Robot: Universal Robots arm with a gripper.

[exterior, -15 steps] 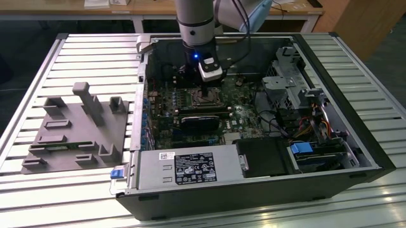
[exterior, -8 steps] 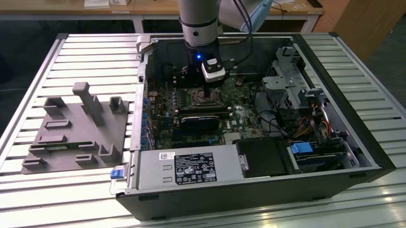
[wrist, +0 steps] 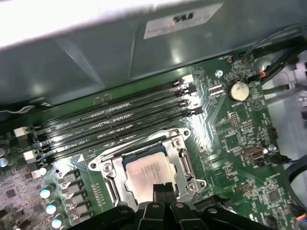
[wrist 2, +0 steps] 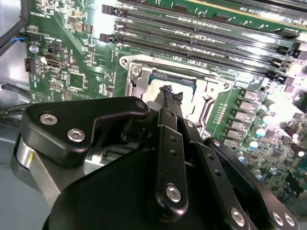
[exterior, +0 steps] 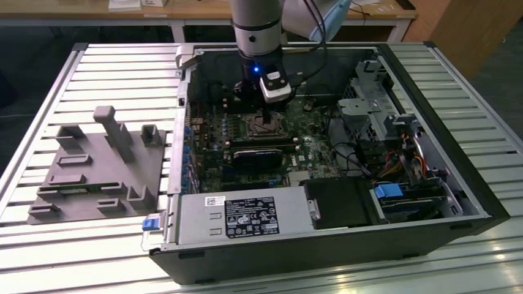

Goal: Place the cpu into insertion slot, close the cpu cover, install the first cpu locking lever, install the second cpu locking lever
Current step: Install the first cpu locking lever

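First wrist view has the cpu point(wrist: 146, 175) lying flat inside the insertion slot point(wrist: 178, 143) on the green motherboard point(wrist: 230, 139), just beside the long memory slots point(wrist: 120, 122). The cpu cover point(wrist: 184, 165) frames the chip's edges. The gripper point(wrist: 163, 190) hangs right over the chip's near edge, its fingertips point(wrist: 159, 189) pressed together, holding nothing. Seen from the exterior view, the gripper point(exterior: 266, 116) reaches down into the open computer case point(exterior: 457, 202) above the same slot.

cpu point(wrist: 147, 173): dull silver-grey metal top, matt; cpu cover point(wrist: 184, 165): thin bright metal, shiny; gripper point(wrist 2: 169, 103): matt black links, glossy metal screws; motherboard point(wrist: 230, 129): glossy green.
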